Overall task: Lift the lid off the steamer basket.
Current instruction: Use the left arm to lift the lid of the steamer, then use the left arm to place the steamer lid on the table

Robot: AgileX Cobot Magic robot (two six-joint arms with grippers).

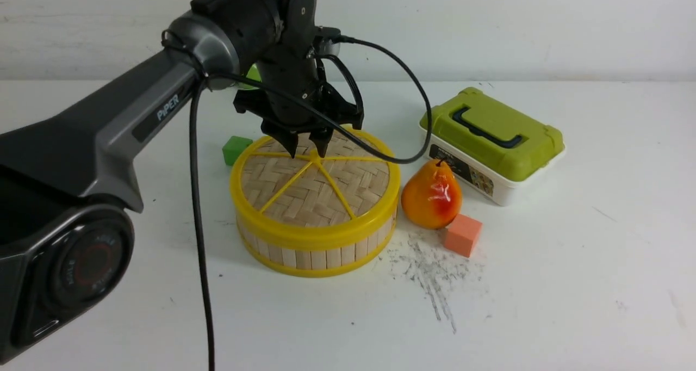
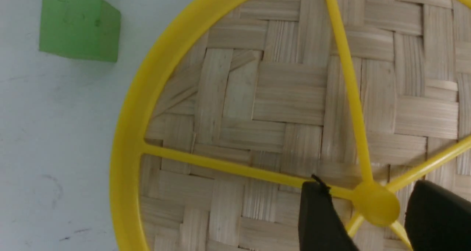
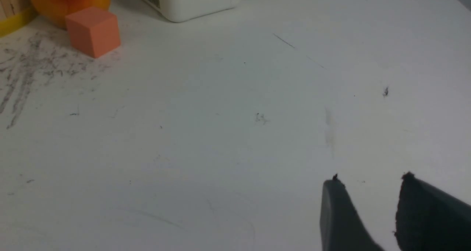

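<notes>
End effector (image 1: 308, 152) on the left arm is hovering right over the lid (image 1: 315, 197), fingers (image 2: 316, 218) closing in either side of the centre knob (image 2: 376, 206), not gripping it. The lid's sitting flush on the steamer basket (image 1: 315, 254) around mid-table (image 1: 544, 295), showing woven bamboo, yellow rim and spokes. Right end effector (image 3: 369, 178) is gaping open, holding nothing.
</notes>
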